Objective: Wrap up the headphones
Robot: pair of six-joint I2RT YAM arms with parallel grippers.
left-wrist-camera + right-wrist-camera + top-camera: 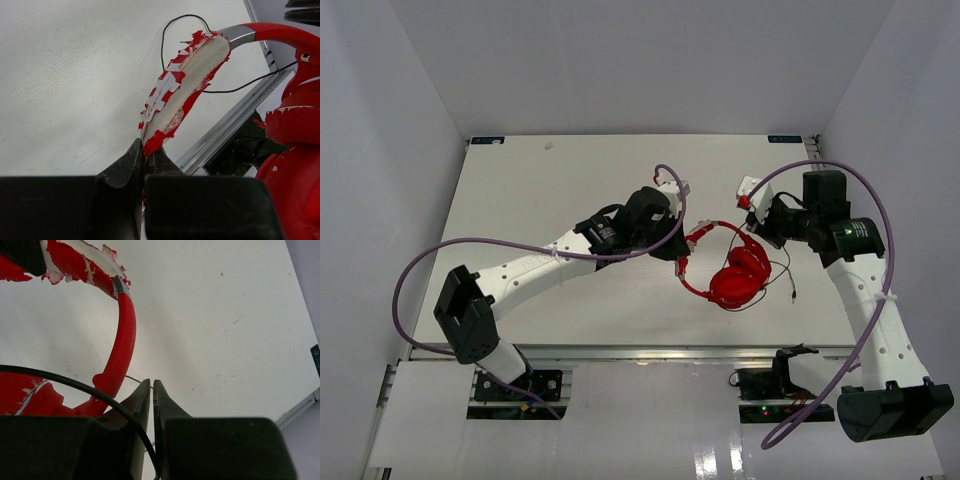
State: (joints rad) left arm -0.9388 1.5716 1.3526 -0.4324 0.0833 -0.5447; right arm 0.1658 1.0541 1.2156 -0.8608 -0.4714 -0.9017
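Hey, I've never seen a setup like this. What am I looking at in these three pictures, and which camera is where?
These are two robot arms bolted at the near edge of a white table. The wide picture looks down from above and behind them: the left arm reaches in from the left, the right arm from the right. The other two pictures come from small cameras on each wrist, so the dark shapes at the bottom are that arm's own two-finger tool.

Between the arms are red headphones. The left tool is closed on the middle of their headband, whose padding is peeling. The right tool is closed too, and the thin black cable appears to run in between its fingers.
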